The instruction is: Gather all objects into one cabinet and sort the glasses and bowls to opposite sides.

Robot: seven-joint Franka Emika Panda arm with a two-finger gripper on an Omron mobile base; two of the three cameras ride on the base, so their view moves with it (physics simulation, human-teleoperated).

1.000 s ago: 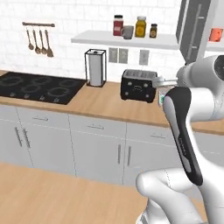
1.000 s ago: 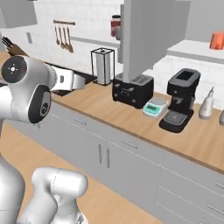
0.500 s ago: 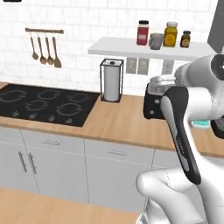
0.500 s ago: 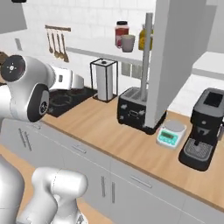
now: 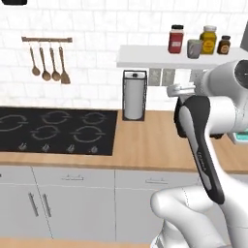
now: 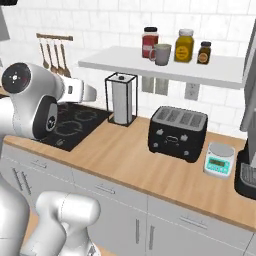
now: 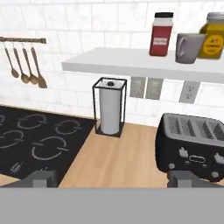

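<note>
White tiled wall (image 7: 87,26) across top of frame. White shelf (image 7: 131,63) upper right, bearing red jar (image 7: 161,34) with black lid, grey cup (image 7: 189,47), yellow jar (image 7: 213,36). Small brown jar (image 6: 203,52) upper right in right base view. Black cooktop (image 7: 35,140) lower left, pale ring markings. Tan wooden counter (image 7: 118,162) centre. Black toaster (image 7: 192,146) lower right. White paper roll (image 7: 110,111) in black wire frame. Light-grey base cabinets (image 5: 72,203) along bottom in base views.

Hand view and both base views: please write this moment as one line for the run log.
gripper: open, empty | ahead: toaster, paper towel holder | shelf: grey cup, jars
</note>
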